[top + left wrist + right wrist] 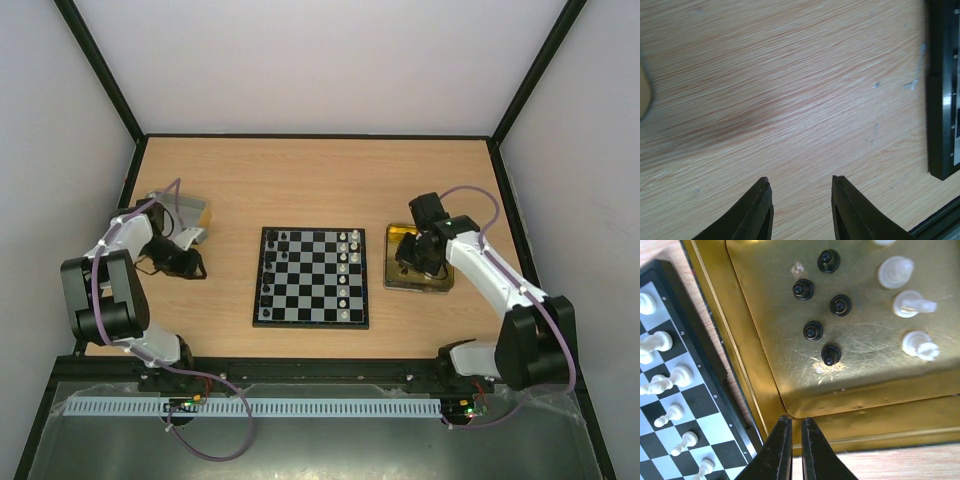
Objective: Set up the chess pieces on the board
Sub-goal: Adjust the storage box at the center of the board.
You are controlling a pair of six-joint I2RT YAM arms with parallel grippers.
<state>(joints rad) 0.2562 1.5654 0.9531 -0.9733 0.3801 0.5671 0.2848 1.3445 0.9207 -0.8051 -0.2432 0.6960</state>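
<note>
The board (310, 290) lies mid-table, with black chess pieces (268, 262) down its left side and white ones (345, 268) down its right. My right gripper (796, 419) hangs over the near corner of the gold tin (865, 412), shut with nothing between its fingers. Inside the tin stand several black pawns (831, 355) and at least four white pieces (912, 304). White pieces (677, 376) show on the board's edge (700, 400) in the right wrist view. My left gripper (801, 180) is open over bare wood, left of the board's border (940, 100).
A second tin (190, 213) sits at the far left behind the left arm (110, 290). The gold tin (440, 283) lies just right of the board. Black frame rails (320, 136) edge the table, with walls on three sides.
</note>
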